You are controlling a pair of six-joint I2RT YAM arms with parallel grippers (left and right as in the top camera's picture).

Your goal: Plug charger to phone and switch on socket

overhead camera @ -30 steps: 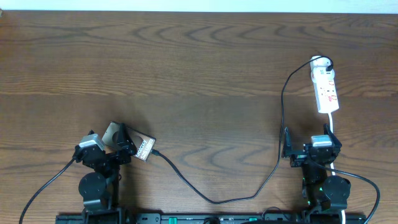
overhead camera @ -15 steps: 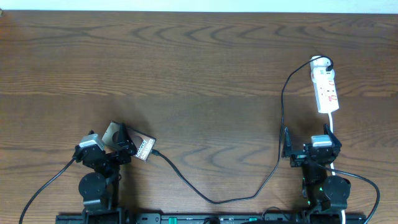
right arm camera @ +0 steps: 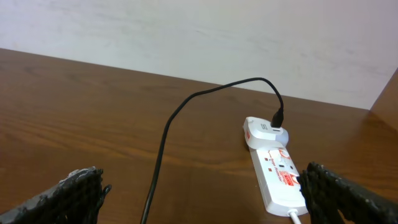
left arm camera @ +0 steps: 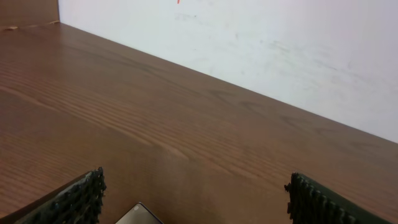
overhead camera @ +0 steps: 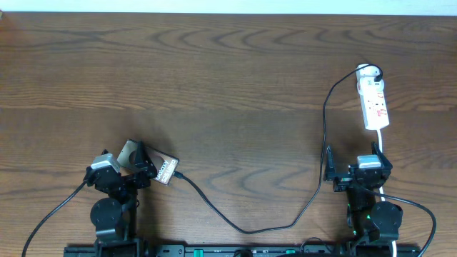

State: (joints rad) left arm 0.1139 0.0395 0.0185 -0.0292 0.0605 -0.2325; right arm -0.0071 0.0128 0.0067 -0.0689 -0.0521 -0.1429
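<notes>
The phone (overhead camera: pixel 163 169) lies flat at the front left, and my open left gripper (overhead camera: pixel 145 166) hangs over its left end. Only one phone corner (left arm camera: pixel 139 215) shows in the left wrist view, between the spread fingers (left arm camera: pixel 196 186). The black charger cable (overhead camera: pixel 323 128) runs from the rounded far end of the white socket (overhead camera: pixel 374 100) down and left across the table. Its plug tip (overhead camera: pixel 181 174) is at the phone's right end; I cannot tell if it is inserted. My right gripper (overhead camera: pixel 357 168) is open and empty just in front of the socket (right arm camera: pixel 277 177), with the cable (right arm camera: pixel 163 149) to the left of its fingers (right arm camera: pixel 202 186).
The socket's white cord (overhead camera: pixel 382 143) runs toward the right arm's base. A white wall (right arm camera: pixel 199 37) stands behind the table's far edge. Robot cables trail at the front edge by both arm bases.
</notes>
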